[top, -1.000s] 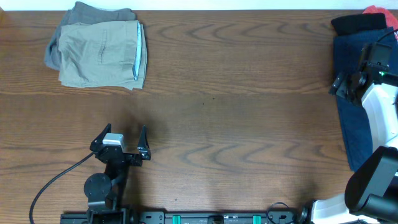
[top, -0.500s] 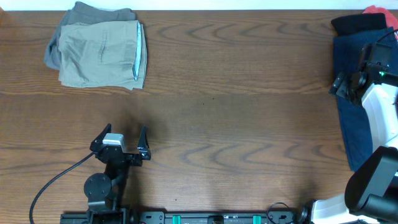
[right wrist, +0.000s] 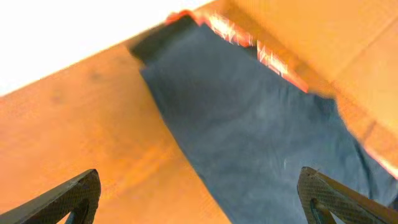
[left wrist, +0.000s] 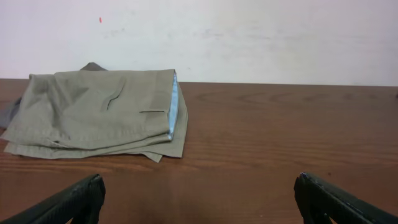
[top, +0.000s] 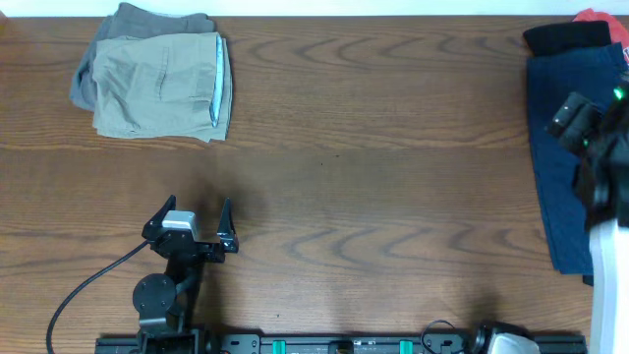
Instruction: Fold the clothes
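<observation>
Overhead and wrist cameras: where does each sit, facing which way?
Overhead: above the table, looking straight down; left hand at front, right arm at right edge.
Left wrist: on the left hand, facing the folded khaki shorts; own fingertips at bottom corners.
Right wrist: on the right hand, tilted down at the navy garment; fingertips likewise.
Shared: overhead and left wrist both show the khaki shorts.
</observation>
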`<act>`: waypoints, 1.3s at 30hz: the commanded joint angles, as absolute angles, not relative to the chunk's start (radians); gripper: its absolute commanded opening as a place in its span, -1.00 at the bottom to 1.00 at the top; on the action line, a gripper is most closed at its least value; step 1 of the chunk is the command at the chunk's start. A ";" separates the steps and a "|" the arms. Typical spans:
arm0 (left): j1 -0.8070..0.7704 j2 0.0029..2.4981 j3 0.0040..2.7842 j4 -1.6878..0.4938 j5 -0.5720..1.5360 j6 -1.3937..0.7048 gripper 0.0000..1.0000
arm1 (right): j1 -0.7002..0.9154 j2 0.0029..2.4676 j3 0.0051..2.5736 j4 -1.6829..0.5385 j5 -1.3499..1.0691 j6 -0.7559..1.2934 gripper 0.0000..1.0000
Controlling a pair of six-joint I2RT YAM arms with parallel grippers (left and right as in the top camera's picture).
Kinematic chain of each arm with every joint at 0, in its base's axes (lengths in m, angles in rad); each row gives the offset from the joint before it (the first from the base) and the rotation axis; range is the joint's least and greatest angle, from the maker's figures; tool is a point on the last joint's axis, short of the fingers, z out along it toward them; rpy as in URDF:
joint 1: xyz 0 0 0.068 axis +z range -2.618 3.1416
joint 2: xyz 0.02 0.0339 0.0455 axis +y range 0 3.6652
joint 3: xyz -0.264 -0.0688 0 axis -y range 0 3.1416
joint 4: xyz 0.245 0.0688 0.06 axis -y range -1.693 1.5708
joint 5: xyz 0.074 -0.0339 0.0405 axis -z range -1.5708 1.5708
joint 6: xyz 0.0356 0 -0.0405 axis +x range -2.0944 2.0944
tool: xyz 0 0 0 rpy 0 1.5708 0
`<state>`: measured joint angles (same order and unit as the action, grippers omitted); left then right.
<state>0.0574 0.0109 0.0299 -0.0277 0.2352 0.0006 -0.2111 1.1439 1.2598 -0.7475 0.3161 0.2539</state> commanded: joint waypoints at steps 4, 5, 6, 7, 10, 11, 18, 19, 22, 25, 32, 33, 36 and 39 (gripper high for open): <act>0.062 0.004 0.004 -0.046 0.234 0.007 0.96 | -0.123 0.940 1.261 -0.753 0.332 0.246 0.98; 0.062 0.004 0.004 -0.046 0.234 0.007 0.96 | -0.110 0.910 1.261 -0.753 0.332 0.246 0.98; 0.062 0.004 0.004 -0.046 0.234 0.007 0.95 | -0.094 0.879 1.261 -0.753 0.333 0.246 0.98; 0.062 0.004 0.004 -0.046 0.234 0.007 0.95 | -0.084 0.856 1.261 -0.753 0.332 0.246 0.99; 0.062 0.004 0.004 -0.046 0.234 0.007 0.95 | -0.057 0.784 1.260 -0.753 0.334 0.245 0.98; 0.062 0.004 0.004 -0.046 0.234 0.007 0.96 | -0.052 0.762 1.260 -0.754 0.334 0.245 0.99; 0.062 0.004 0.004 -0.046 0.234 0.007 0.96 | -0.044 0.645 1.242 -0.760 0.340 0.245 0.99; 0.062 0.004 0.004 -0.046 0.234 0.007 0.96 | -0.043 0.628 1.233 -0.764 0.339 0.246 0.99; 0.062 0.004 0.004 -0.046 0.234 0.007 0.95 | -0.041 0.575 1.181 -0.767 0.239 0.247 0.99; 0.062 0.004 0.004 -0.046 0.234 0.007 0.96 | -0.030 0.524 1.089 -0.754 0.152 0.246 0.98; 0.062 0.004 0.004 -0.046 0.234 0.007 0.96 | 0.049 0.367 0.698 -0.445 0.062 0.247 0.99; 0.062 0.004 0.004 -0.046 0.234 0.007 0.96 | 0.058 0.337 0.643 -0.397 0.049 0.247 0.99; 0.062 0.004 0.004 -0.046 0.234 0.007 0.96 | 0.074 0.238 0.484 -0.280 0.013 0.247 0.98; 0.062 0.004 0.004 -0.046 0.234 0.007 0.95 | 0.073 0.154 0.360 -0.218 0.002 0.247 0.98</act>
